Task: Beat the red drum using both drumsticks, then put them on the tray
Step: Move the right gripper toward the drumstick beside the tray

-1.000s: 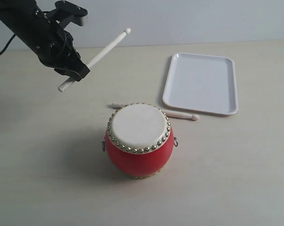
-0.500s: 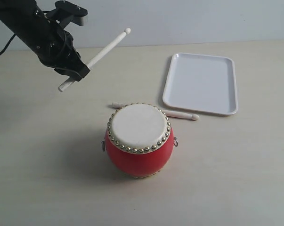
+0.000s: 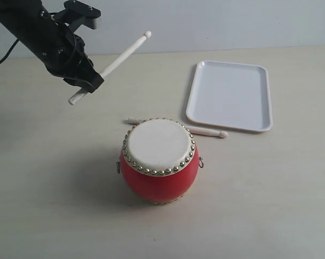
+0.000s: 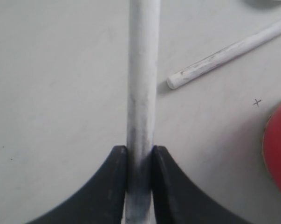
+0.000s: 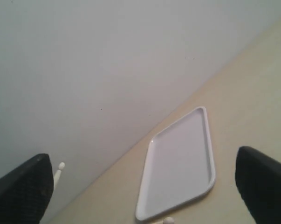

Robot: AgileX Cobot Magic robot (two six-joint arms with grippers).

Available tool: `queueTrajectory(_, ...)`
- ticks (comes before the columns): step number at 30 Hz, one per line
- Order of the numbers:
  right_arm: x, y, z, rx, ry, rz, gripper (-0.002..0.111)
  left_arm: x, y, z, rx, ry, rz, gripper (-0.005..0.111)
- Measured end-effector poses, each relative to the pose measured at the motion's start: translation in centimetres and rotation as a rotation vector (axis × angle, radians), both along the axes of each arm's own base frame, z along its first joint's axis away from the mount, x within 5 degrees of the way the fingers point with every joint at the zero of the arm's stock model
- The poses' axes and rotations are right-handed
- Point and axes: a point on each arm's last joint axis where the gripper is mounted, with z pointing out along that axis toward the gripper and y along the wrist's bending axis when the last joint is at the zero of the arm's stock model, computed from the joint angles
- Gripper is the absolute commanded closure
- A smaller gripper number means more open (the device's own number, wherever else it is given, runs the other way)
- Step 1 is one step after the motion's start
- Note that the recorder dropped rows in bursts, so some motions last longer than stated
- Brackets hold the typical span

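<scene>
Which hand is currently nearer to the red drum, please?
Left. The left hand holds a drumstick raised beyond the red drum, to its left; the right hand is outside the exterior view, wide open.

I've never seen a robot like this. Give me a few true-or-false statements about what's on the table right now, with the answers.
1. The left gripper holds a drumstick in the air. True.
2. The other drumstick lies on the tray. False: it lies on the table behind the red drum, outside the tray.
3. The right gripper is open and holds nothing. True.
4. The red drum lies tipped on its side. False: it stands upright, drumhead up.
</scene>
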Motion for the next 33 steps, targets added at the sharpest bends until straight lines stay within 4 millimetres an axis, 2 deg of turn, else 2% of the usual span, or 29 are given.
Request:
queueTrajectory(2,0.0,0.0,0.0,0.002,-0.004,-0.002,0.017,0.0,-0.1,0.0,-0.007,-0.001,-0.014,0.107)
queueTrajectory(3,0.0,0.0,0.1,0.002,-0.009,-0.004,0.032,0.0,-0.1,0.0,-0.007,-0.001,-0.016,0.107)
queueTrajectory(5,0.0,-0.1,0.3,0.003,-0.029,-0.012,0.053,0.0,-0.1,0.0,-0.009,-0.001,-0.017,0.107)
queueTrajectory(8,0.0,-0.3,0.6,0.005,-0.067,-0.028,0.075,0.0,-0.1,0.0,-0.009,-0.002,-0.019,0.107)
queueTrajectory(9,0.0,-0.3,0.8,0.005,-0.089,-0.037,0.079,0.0,-0.1,0.0,-0.011,-0.001,-0.018,0.107)
queueTrajectory(11,0.0,-0.5,1.1,0.007,-0.123,-0.051,0.085,0.0,-0.1,0.0,-0.011,-0.001,-0.018,0.107)
queueTrajectory(20,-0.3,-1.2,3.1,0.108,-0.306,-0.122,0.084,0.0,-0.1,0.0,-0.011,-0.001,-0.018,0.107)
queueTrajectory(22,0.0,-1.3,4.2,0.11,-0.313,-0.129,0.085,0.0,-0.1,0.0,-0.011,-0.001,-0.018,0.107)
queueTrajectory(25,0.9,-1.4,7.1,0.113,-0.326,-0.144,0.085,0.0,-0.1,0.0,-0.011,-0.001,-0.018,0.107)
queueTrajectory(26,1.5,-1.4,8.2,0.112,-0.319,-0.149,0.085,0.0,-0.1,0.0,-0.011,-0.001,-0.018,0.107)
queueTrajectory(27,3.1,-1.5,10.1,0.112,-0.29,-0.153,0.085,0.0,-0.1,0.0,-0.011,-0.001,-0.018,0.107)
queueTrajectory(28,4.2,-1.5,11.0,0.115,-0.264,-0.152,0.085,0.0,-0.1,0.0,-0.011,-0.001,-0.018,0.107)
queueTrajectory(29,6.9,-1.3,11.9,0.146,-0.17,-0.142,0.085,0.0,-0.1,0.0,-0.011,-0.001,-0.018,0.107)
queueTrajectory(30,8.3,-1.2,12.2,0.169,-0.112,-0.133,0.085,0.0,-0.1,0.0,-0.011,-0.001,-0.018,0.107)
queueTrajectory(31,11.2,-0.9,12.0,0.222,0.028,-0.113,0.085,0.0,-0.1,0.0,-0.011,-0.001,-0.018,0.107)
queueTrajectory(32,12.3,-0.8,11.9,0.244,0.08,-0.106,0.085,0.0,-0.1,0.0,-0.011,-0.001,-0.018,0.107)
queueTrajectory(33,14.8,-0.4,10.7,0.297,0.227,-0.098,0.085,0.0,-0.1,0.0,-0.011,-0.001,-0.018,0.107)
